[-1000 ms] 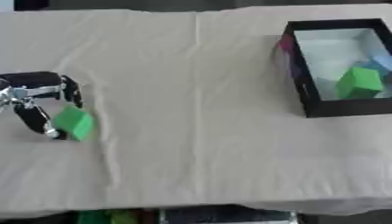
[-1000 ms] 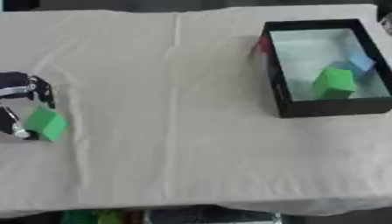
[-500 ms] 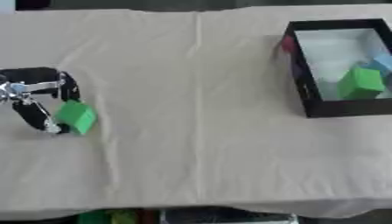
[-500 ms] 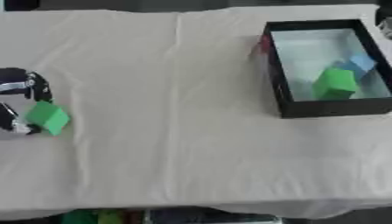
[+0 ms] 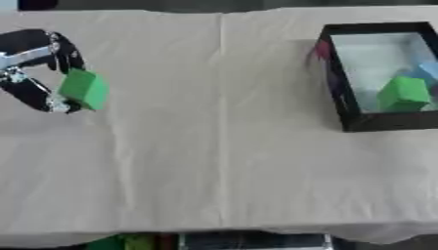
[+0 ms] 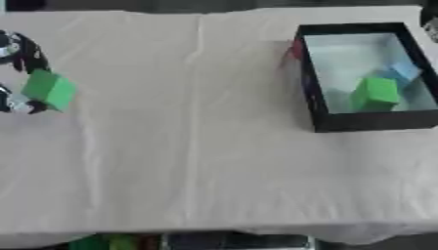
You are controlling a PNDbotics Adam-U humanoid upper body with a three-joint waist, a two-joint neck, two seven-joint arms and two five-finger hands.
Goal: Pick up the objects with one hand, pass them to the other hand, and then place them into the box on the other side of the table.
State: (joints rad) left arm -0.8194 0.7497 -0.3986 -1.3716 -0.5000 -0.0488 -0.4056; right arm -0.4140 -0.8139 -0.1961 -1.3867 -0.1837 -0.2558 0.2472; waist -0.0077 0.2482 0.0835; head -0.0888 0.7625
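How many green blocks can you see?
2. One green block is held in the robot's left hand at the table's left side; the other green block sits inside the black box. More may be hidden.

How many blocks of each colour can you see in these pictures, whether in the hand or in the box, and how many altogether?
Green blocks: 2, one held in the left hand at the table's left, one in the black box at the right.
Light blue blocks: 1, in the box beside the green one.
Total: 3 blocks.
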